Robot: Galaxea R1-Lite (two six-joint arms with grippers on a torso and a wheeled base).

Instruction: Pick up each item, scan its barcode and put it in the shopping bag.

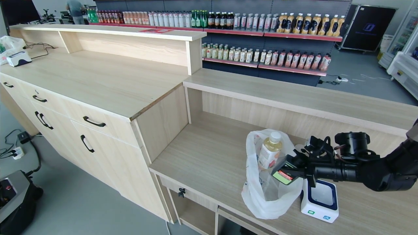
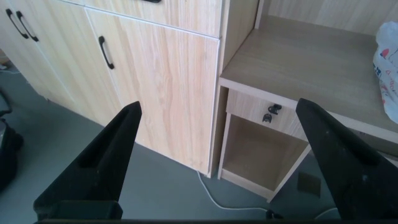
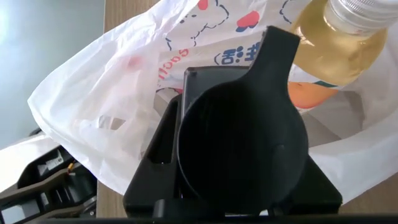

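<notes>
Right gripper: clamped on a small dark packet, held at the mouth of the shopping bag. The opening is judged just below, slightly leftward. A bottle is stood inside. Left gripper: spread open, well apart.

Black cabled arm, black tapered left pincer

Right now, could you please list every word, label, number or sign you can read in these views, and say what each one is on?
No text reads with confidence.
Shopping bag: red and blue printed characters, blurred.
Bottle in the bag: label too small.
Small box in the right claw: green and red label, unreadable.
Scanner: two front stickers, too small.
Shelf bottles: labels too small.
</notes>
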